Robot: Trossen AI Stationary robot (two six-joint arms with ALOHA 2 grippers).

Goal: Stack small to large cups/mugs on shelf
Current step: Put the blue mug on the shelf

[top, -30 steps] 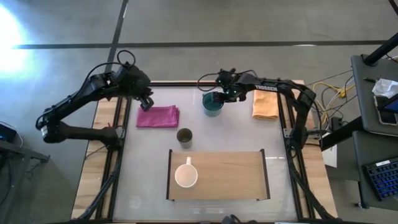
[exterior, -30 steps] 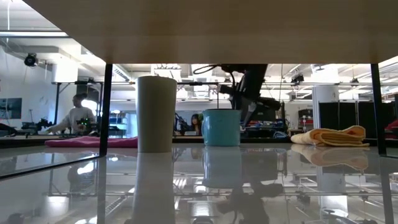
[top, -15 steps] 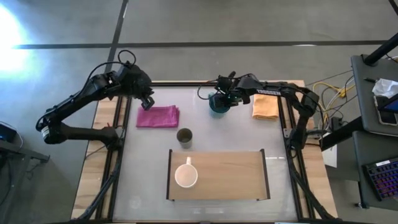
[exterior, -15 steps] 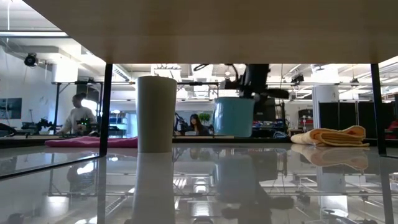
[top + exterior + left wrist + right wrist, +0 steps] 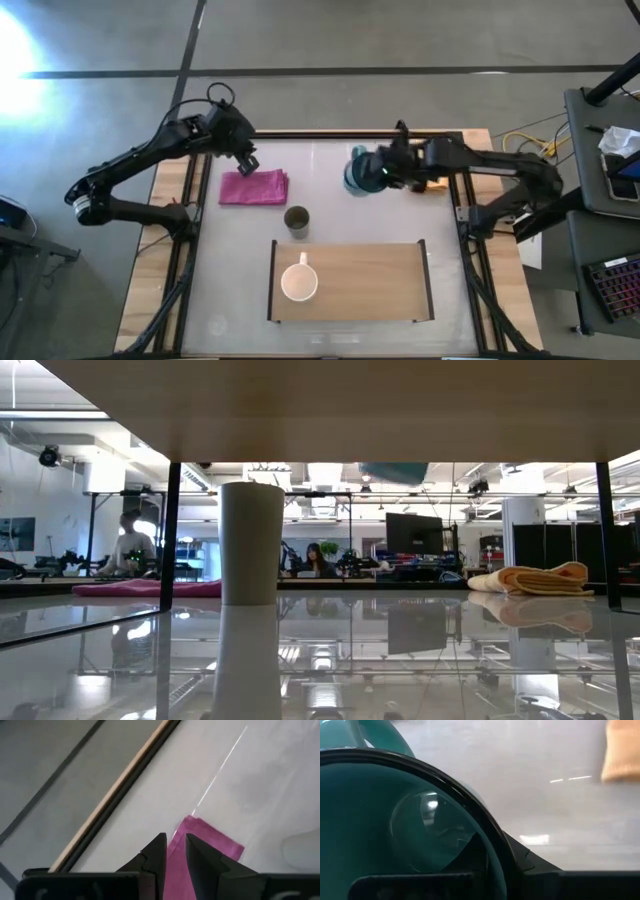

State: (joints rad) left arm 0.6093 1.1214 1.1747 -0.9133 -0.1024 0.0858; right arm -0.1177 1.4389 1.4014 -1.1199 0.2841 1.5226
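My right gripper (image 5: pixel 375 172) is shut on the teal-green mug (image 5: pixel 357 172), which it holds above the far middle of the table. In the low view only the mug's bottom (image 5: pixel 393 470) shows, under the shelf's edge. The cream-white mug (image 5: pixel 299 282) stands on the left part of the light-wood shelf (image 5: pixel 370 285). The small olive cup (image 5: pixel 296 220) stands on the table just beyond the shelf; its wall (image 5: pixel 250 543) looks pale in the low view. My left gripper (image 5: pixel 245 160) hovers over the pink cloth's far edge, with a narrow gap between its fingers (image 5: pixel 175 851). My right gripper holds the teal-green mug by its wall at the rim (image 5: pixel 492 837), one finger (image 5: pixel 481 851) inside and one outside. It comes from the table's right side. The mug is lifted clear of the table, its handle (image 5: pixel 385 735) on the side away from the fingers.
A pink cloth (image 5: pixel 253 187) lies at the far left of the table, and an orange cloth (image 5: pixel 622 750) at the far right, partly under my right arm. The shelf's right part (image 5: pixel 385 290) is bare wood. People sit in the room beyond (image 5: pixel 122 545).
My right gripper has lifted the teal-green mug off the table: in the low view it rose from standing on the surface to the frame's top. It also carried the mug slightly toward the table's right. My left gripper has drifted a little to the right.
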